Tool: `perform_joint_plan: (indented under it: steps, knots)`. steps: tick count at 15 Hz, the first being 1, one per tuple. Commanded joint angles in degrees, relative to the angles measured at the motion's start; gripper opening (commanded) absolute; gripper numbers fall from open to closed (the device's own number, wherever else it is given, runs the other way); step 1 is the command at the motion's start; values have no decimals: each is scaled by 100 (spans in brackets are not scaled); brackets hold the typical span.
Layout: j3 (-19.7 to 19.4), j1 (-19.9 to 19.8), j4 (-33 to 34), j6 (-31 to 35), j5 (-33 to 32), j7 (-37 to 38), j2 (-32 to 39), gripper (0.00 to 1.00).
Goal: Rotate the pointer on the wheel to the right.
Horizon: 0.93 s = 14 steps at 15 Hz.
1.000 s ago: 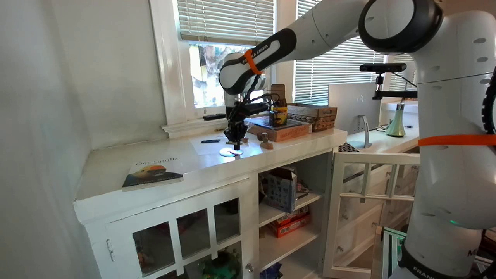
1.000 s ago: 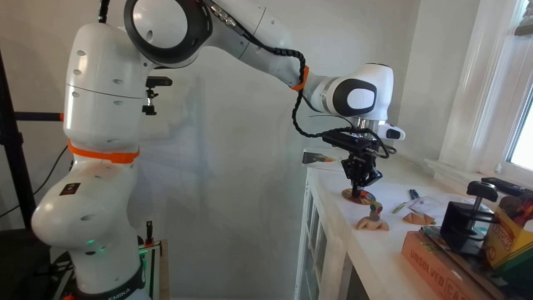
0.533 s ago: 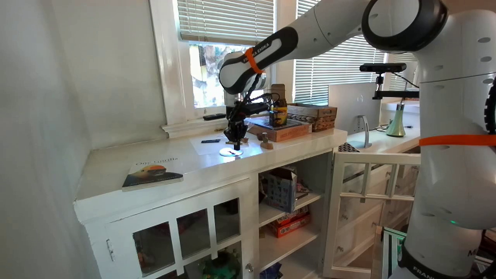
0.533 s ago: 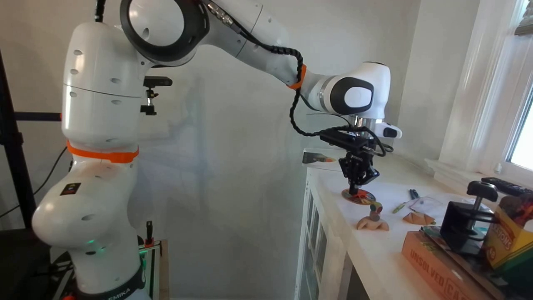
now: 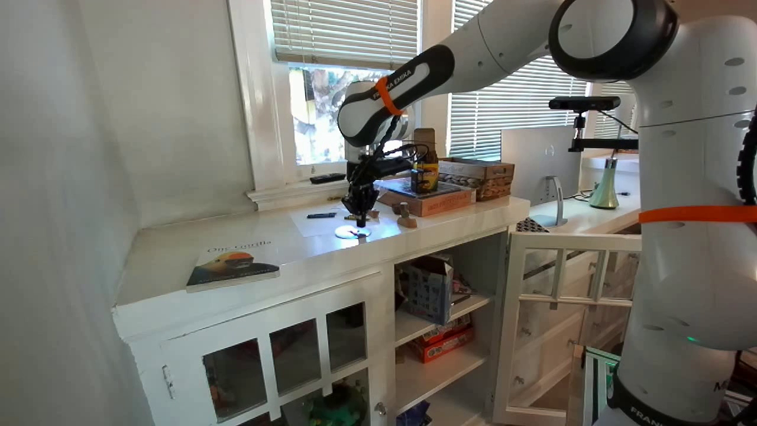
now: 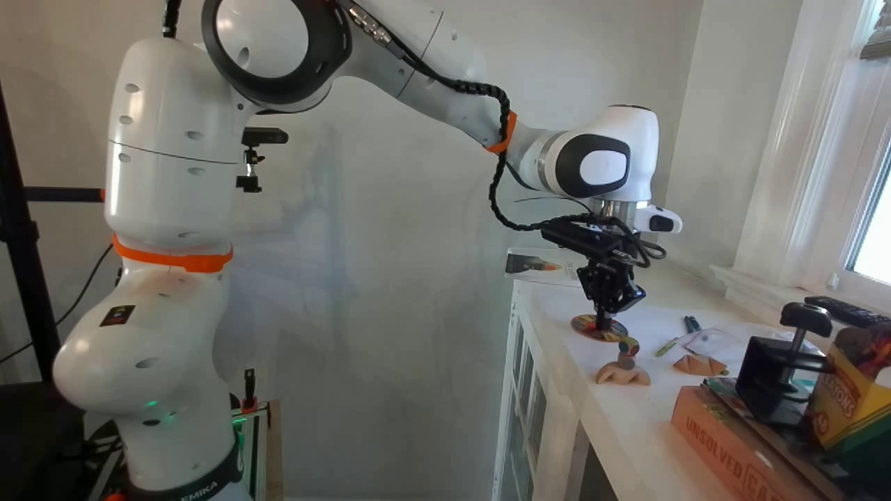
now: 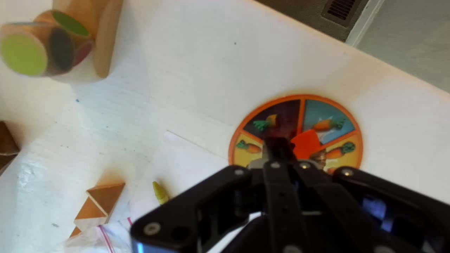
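The wheel (image 7: 300, 97) is a flat round disc with an orange rim and coloured sectors with carrot pictures. It lies on the counter and shows in both exterior views (image 5: 344, 232) (image 6: 583, 324); in an exterior view it looks whitish from glare. The red pointer (image 7: 307, 143) lies near the wheel's middle; its near part is hidden by my gripper. My gripper (image 7: 279, 147) points down with its fingers together over the wheel's middle, beside the pointer. The fingertips also show in both exterior views (image 5: 361, 223) (image 6: 603, 321). I cannot tell whether they touch the pointer. Nothing is seen between them.
The counter's front edge (image 7: 346, 51) runs close by the wheel. Wooden blocks (image 6: 623, 372), a crayon (image 7: 160, 193) and a plastic bag (image 7: 105, 235) lie nearby. A book (image 5: 233, 264), a game box (image 6: 738, 445) and a black clamp (image 6: 783, 369) stand farther off.
My gripper has shifted slightly over the wheel, towards the window side, after a small move the opposite way. The wheel stays in place. I cannot tell whether the pointer has turned.
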Motion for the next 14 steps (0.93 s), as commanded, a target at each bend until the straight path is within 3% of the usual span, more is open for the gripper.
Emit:
perform_joint_plan:
  steps: [1, 14]
  knots:
    - [-18, 20, -125, 128, -70, 147, 23, 0]
    - [49, 65, -192, 131, -26, 97, -4, 0]
